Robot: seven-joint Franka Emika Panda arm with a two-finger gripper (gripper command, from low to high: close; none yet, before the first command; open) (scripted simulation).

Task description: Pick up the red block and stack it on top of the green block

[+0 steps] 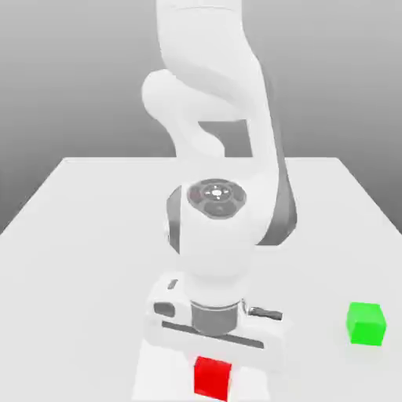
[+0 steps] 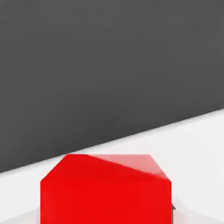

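I hang low over the red block (image 1: pixel 213 377) near the table's (image 1: pixel 71 235) front edge; whether I'm clamped, I cannot tell. It looks light, rigid: grip 2 opposite flat faces.

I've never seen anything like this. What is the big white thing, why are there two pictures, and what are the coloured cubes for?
The white shape is a simulated robot arm standing on a white table. One picture comes from a camera off the arm; the other from a camera on its hand. The hand is low over the red block, which looks large in the hand view. Whether the block is gripped cannot be judged. The green block sits apart, toward the exterior view's right. The red one is meant to go on top of it.
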